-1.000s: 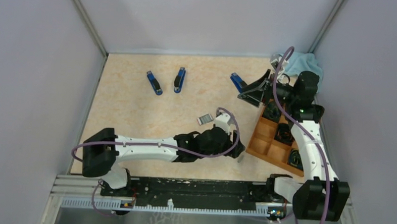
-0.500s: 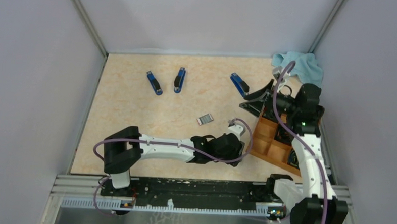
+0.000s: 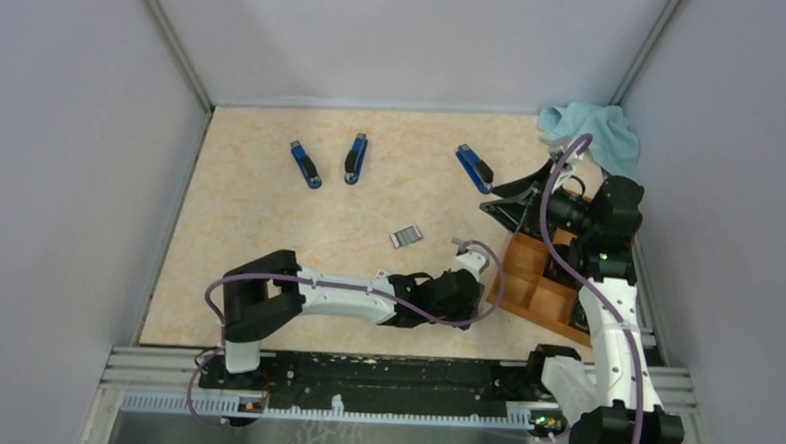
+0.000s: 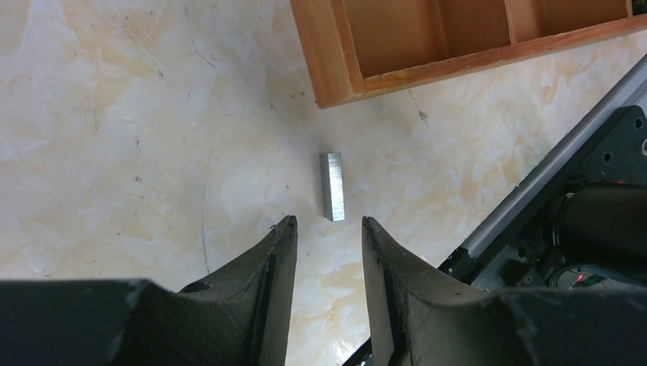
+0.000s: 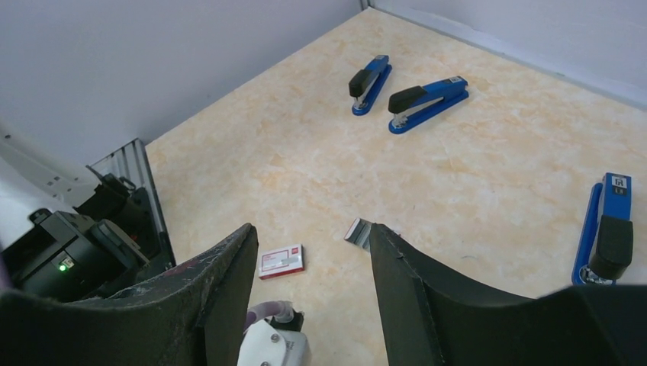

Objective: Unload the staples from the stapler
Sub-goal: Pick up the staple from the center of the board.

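Observation:
A short grey strip of staples (image 4: 333,186) lies flat on the table just beyond the fingertips of my left gripper (image 4: 326,221), which is open with nothing between its jaws. This gripper (image 3: 470,303) is low by the near-left corner of the wooden tray (image 3: 526,300). Another grey bunch of staples (image 3: 405,237) (image 5: 358,231) lies mid-table. Three blue staplers (image 3: 306,164) (image 3: 356,158) (image 3: 475,169) lie shut toward the back. My right gripper (image 3: 505,199) (image 5: 311,232) hovers open and empty near the right stapler (image 5: 606,232).
The wooden tray (image 4: 336,76) has several compartments, some with dark items. A light blue cloth (image 3: 593,131) is bunched in the back right corner. A small white box with a red label (image 5: 281,261) lies on the table near the left arm.
My left arm has come down low by the tray's corner, and its jaws have narrowed. The right arm has barely moved, still near the right stapler.

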Robot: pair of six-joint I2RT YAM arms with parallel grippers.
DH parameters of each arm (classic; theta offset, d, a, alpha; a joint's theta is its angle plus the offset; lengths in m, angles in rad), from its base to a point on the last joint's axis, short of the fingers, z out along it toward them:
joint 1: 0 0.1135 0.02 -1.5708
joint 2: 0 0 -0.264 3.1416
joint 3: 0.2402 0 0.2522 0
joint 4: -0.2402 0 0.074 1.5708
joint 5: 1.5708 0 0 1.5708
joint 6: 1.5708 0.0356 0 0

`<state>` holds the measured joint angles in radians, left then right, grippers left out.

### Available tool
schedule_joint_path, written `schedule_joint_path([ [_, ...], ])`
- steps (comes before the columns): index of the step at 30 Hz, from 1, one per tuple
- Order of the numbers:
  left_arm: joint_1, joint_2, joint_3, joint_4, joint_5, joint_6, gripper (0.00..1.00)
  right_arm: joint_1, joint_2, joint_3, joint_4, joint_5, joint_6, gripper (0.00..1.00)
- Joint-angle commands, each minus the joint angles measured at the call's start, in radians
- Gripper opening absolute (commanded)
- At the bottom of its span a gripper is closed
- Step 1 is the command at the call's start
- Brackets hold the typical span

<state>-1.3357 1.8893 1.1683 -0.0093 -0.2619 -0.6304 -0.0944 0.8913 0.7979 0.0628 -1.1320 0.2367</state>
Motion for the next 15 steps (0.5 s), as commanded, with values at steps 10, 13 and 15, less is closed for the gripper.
schedule_joint_path([
  [10,-0.017,0.083,0.075,-0.006,-0.025,0.019,0.43,-0.007,0.024,0.020,0.008,0.008,-0.034,0.56],
  [13,-0.026,0.097,0.100,-0.036,-0.039,0.014,0.43,-0.007,0.025,0.020,0.006,0.006,-0.036,0.56],
  [15,-0.034,0.108,0.115,-0.058,-0.061,0.009,0.43,-0.007,0.024,0.021,0.005,0.006,-0.035,0.56],
])
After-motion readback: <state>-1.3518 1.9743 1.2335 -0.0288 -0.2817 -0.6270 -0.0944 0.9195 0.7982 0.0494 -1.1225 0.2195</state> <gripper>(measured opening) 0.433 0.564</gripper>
